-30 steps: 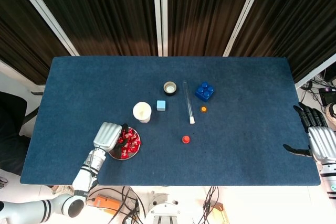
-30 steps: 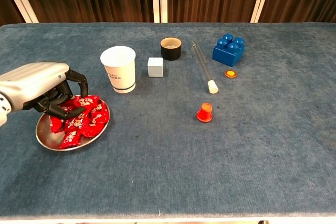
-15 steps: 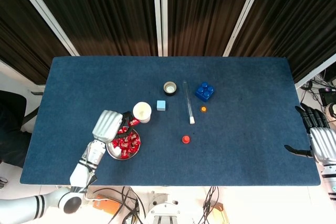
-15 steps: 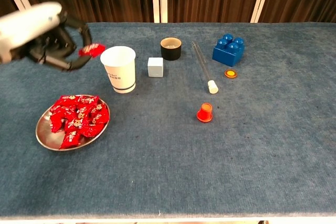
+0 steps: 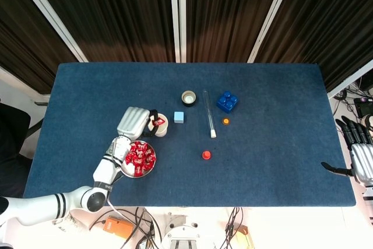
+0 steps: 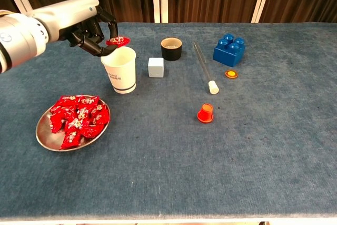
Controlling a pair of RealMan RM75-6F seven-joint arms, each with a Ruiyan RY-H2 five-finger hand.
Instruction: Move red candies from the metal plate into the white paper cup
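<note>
Down and to the left of the left hand [image 6: 87, 27], the metal plate [image 6: 45, 137] is sitting near the table's front edge, carrying a heap of red candies [image 6: 78, 120], which are waiting their turn. The left hand itself is hovering in the air, pinching a single red candy [image 6: 118, 40] between its fingertips [image 6: 103, 51], with the wrapper sticking out to the right so it hangs directly above the mouth of the white paper cup [image 6: 119, 68]. The cup is standing upright just below and to the right of the hand, its opening facing up to catch the drop; in my judgement the hand only needs to loosen its pinch.

Further right of that hand, a small white cube [image 6: 156, 67], a dark round pot [image 6: 171, 48], a clear tube [image 6: 203, 67], a red cap [image 6: 205, 113], an orange disc [image 6: 230, 74] and a blue brick [image 6: 229, 49] are lying out of the way.

At the table's far right edge, the right hand [image 5: 360, 157] is idling with fingers spread, holding nothing.
</note>
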